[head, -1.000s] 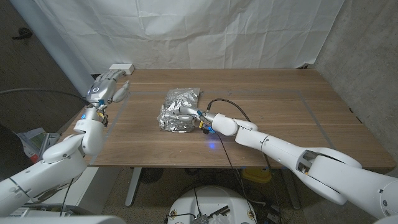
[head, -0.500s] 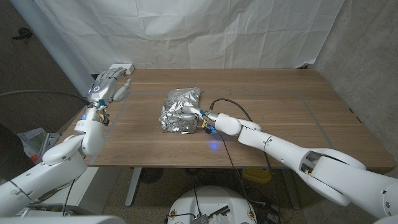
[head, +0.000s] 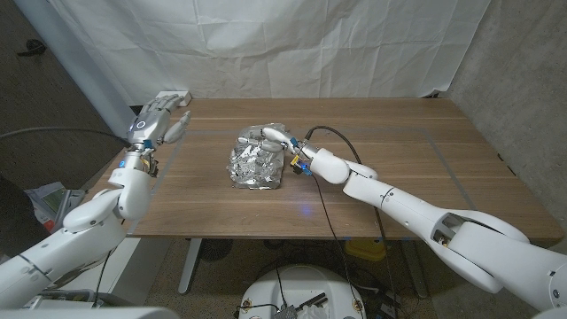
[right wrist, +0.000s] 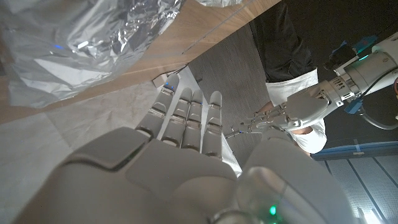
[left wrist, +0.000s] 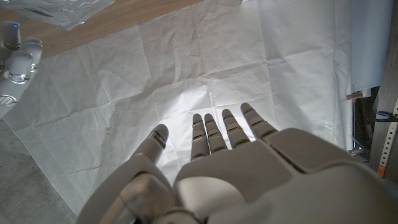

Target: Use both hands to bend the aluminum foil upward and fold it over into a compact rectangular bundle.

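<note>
The crumpled aluminum foil (head: pixel 252 166) lies as a lumpy bundle on the wooden table (head: pixel 399 168), left of its middle. My right hand (head: pixel 273 139) hangs over the foil's far right top, fingers straight and spread toward it, gripping nothing. In the right wrist view those fingers (right wrist: pixel 186 115) reach out straight, with the foil (right wrist: pixel 81 43) beyond them. My left hand (head: pixel 159 120) is raised over the table's far left corner, well apart from the foil, fingers extended and empty. In the left wrist view its fingers (left wrist: pixel 214 134) point at the white sheet, and the foil (left wrist: pixel 56 9) shows at the picture's corner.
A white box (head: pixel 174 95) sits at the table's far left corner, just beyond my left hand. A black cable (head: pixel 330 133) loops from my right wrist over the table. A white sheet (head: pixel 266 44) hangs behind the table.
My right hand has moved from the foil's near right side up to its far top, and the foil now looks pushed narrower. My left hand has kept its fingers extended.
</note>
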Robot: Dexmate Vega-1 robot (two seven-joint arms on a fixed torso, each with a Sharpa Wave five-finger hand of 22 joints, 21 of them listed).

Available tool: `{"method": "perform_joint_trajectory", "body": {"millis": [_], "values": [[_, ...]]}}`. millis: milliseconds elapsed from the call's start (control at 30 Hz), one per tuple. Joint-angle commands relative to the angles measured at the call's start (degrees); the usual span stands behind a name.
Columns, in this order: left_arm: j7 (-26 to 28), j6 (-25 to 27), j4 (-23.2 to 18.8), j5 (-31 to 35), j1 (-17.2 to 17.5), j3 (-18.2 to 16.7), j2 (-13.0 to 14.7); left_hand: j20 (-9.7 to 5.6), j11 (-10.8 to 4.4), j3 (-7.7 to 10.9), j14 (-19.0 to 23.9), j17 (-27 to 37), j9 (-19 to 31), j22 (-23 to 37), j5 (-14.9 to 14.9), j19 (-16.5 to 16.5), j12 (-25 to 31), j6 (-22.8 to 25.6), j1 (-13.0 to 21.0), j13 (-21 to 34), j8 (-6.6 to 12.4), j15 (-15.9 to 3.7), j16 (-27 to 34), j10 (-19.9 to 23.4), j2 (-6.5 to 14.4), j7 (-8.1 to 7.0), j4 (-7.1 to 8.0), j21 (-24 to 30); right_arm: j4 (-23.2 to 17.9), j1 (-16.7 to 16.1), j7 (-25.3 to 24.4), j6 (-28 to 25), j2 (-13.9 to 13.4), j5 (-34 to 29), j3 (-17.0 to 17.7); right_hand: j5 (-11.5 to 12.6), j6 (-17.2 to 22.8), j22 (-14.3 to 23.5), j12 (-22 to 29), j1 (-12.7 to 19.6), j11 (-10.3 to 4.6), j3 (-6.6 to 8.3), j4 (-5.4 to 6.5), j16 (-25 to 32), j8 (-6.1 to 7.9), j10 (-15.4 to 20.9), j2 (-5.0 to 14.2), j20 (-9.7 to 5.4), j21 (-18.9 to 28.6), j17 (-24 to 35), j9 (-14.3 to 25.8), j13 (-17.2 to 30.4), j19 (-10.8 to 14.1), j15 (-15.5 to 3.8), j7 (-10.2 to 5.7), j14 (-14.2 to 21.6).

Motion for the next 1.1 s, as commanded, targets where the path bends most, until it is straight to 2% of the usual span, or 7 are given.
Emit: {"method": "perform_joint_trajectory", "body": {"millis": [33, 167, 200, 267, 500, 800, 1100], "values": [[-0.83, -0.93, 0.73, 0.44, -1.65, 0.76, -0.65, 0.04, -0.18, -0.1, 0.16, 0.0, 0.07, 0.2, 0.0, -0.35, 0.44, 0.29, -0.49, 0.17, 0.29, -1.06, 0.33, 0.29, 0.01, -0.23, 0.07, -0.35, 8.63, 4.71, 0.34, -0.42, 3.38, -1.74, -1.3, -0.15, -0.86, 0.09, -0.31, -1.58, 0.22, -0.42, 0.43, -0.3, -0.25, -1.49, -0.16, -0.1, -0.78, -0.1, 0.06, 0.0, -0.86, 0.44, 0.35, -1.89], [-1.28, -0.99, 0.67, 0.42, -1.82, 0.88, -0.6, 0.0, -0.22, -0.14, 0.14, -0.01, 0.07, 0.19, 0.0, -0.38, 0.44, 0.24, -0.58, 0.17, 0.28, -1.02, 0.32, 0.26, -0.01, -0.24, 0.1, -0.37, 14.86, 7.49, -0.11, 0.88, 5.49, -2.39, -2.85, -0.19, -0.82, 0.08, -0.32, -2.79, 0.53, -0.79, 0.98, -0.32, -0.06, -2.21, -0.14, -0.54, -1.24, -0.22, 0.06, -0.06, -1.0, 0.21, 0.79, -3.03], [-1.28, -1.08, 0.67, 0.39, -1.82, 0.85, -0.63, -0.02, -0.22, -0.16, 0.11, -0.01, 0.07, 0.19, 0.01, -0.43, 0.44, 0.24, -0.62, 0.17, 0.28, -1.01, 0.32, 0.26, -0.03, -0.21, 0.12, -0.39, 16.2, 8.11, -0.23, 1.04, 5.92, -2.64, -3.28, -0.18, -0.15, 0.08, -0.19, -3.74, 0.58, -1.12, 1.45, -0.12, 0.27, -2.29, -0.12, -0.62, -1.48, -0.27, 0.07, -0.1, -0.96, 0.28, 1.84, -3.19], [-1.3, -1.18, 0.6, 0.38, -1.79, 0.77, -0.65, -0.03, -0.2, -0.18, 0.09, 0.0, 0.07, 0.19, 0.01, -0.47, 0.44, 0.22, -0.67, 0.17, 0.27, -1.01, 0.32, 0.25, -0.04, -0.18, 0.15, -0.41, 19.35, 9.27, -0.18, 1.71, 6.92, -2.57, -4.04, -0.11, 1.18, 0.07, 0.15, -4.86, 0.98, -1.51, 2.0, 0.15, 0.79, -1.83, -0.13, -0.78, -1.72, -0.36, 0.08, -0.14, -0.76, 0.4, 2.44, -3.18], [-1.68, -1.53, 0.29, 0.54, -1.92, 0.75, -0.58, -0.13, -0.24, -0.34, 0.05, 0.03, 0.06, 0.19, 0.01, -0.72, 0.44, 0.28, -0.97, 0.16, 0.3, -1.08, 0.34, 0.18, -0.14, -0.12, 0.33, -0.54, 28.52, 12.74, -0.69, 2.57, 9.72, -3.28, -7.07, 0.07, 2.3, 0.05, 0.68, -6.27, 1.56, -2.01, 2.68, 0.56, 1.14, -0.74, -0.16, -1.43, -1.91, -0.52, 0.07, -0.19, -0.02, 0.59, 2.59, -2.76], [-1.96, -1.56, 0.19, 1.16, -3.11, 1.77, -0.83, -0.18, -0.23, -0.58, -0.03, 0.07, 0.06, 0.19, 0.01, -0.8, 0.48, 0.3, -1.4, 0.16, 0.31, -1.13, 0.35, 0.21, -0.3, -0.19, 0.59, -0.59, 33.64, 14.63, 0.3, 1.55, 10.91, -3.62, -10.39, 0.24, 2.94, 0.04, 0.97, -7.23, 1.61, -2.36, 3.12, 0.74, 1.28, -0.03, -0.24, -1.93, -2.17, -0.7, 0.06, -0.23, 0.31, 0.64, 2.77, -2.56], [-2.3, -0.76, -0.23, 1.72, -3.59, 2.33, -0.9, -0.1, -0.24, -0.76, -0.02, 0.09, 0.05, 0.2, 0.04, -0.99, 0.53, 0.27, -1.8, 0.15, 0.3, -1.13, 0.39, 0.25, -0.37, -0.23, 0.86, -0.7, 33.04, 14.48, 0.62, 1.22, 9.99, -3.35, -11.66, 0.4, 3.25, 0.04, 1.15, -8.01, 1.68, -2.62, 3.46, 0.85, 1.3, 0.48, -0.28, -2.22, -2.47, -0.88, 0.05, -0.26, 0.46, 0.71, 2.96, -2.43]]}}
